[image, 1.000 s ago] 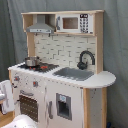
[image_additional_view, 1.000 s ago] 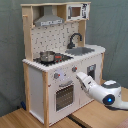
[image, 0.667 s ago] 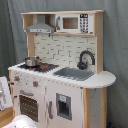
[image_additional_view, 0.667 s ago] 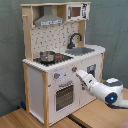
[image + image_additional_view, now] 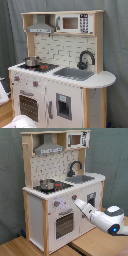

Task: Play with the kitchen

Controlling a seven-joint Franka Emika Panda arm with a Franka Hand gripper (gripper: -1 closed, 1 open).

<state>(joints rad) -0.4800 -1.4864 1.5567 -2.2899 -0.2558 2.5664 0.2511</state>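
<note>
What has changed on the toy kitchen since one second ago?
In the second exterior view, the arm's hand has risen and shifted a little, still short of the knob panel above the oven door. The pot, faucet and doors stayed as they were.

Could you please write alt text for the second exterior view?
A white robot arm reaches toward the knobs on the front of a white and light-wood toy kitchen. A small pot sits on its stovetop, beside a sink with a black faucet.
</note>
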